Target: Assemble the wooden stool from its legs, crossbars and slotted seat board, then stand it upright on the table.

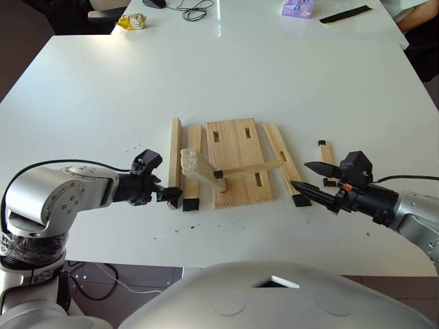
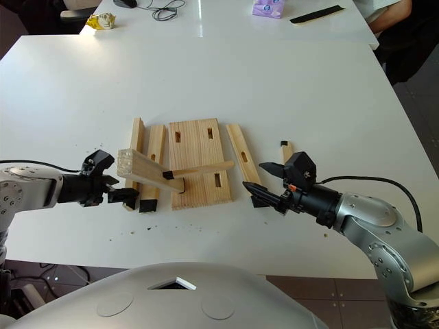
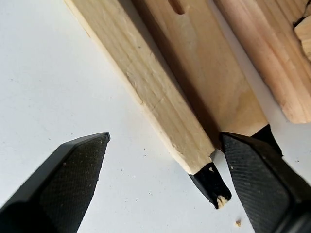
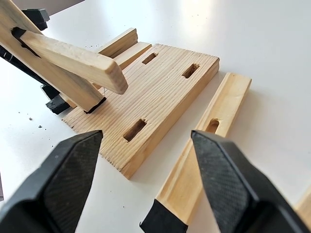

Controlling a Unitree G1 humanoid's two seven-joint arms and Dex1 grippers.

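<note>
While both arms sit low at the near edge of the table (image 1: pixel 103 89), I log the parts. The slotted seat board (image 1: pixel 233 147) lies flat mid-table, three slots showing.

Two legs lie side by side just to its left. The outer leg (image 1: pixel 175 151) is on its edge and the inner leg (image 1: pixel 193 161) is flat, both with black tips toward me. A third leg (image 1: pixel 202 175) stands tilted, its foot on the board's near left corner. A crossbar (image 1: pixel 250 168) is plugged into it and reaches right across the board. A fourth leg (image 1: pixel 282 159), slotted, lies flat just right of the board, and a short piece (image 1: pixel 324 159) lies beyond that.

The left gripper (image 3: pixel 164 138) is spread apart, one finger on each side of the outer leg's black tip, with a gap on the free side. The right gripper (image 1: pixel 300 174) is also spread and holds nothing, near the fourth leg's near end.

Dark crumbs (image 1: pixel 180 229) dot the near tabletop.
</note>
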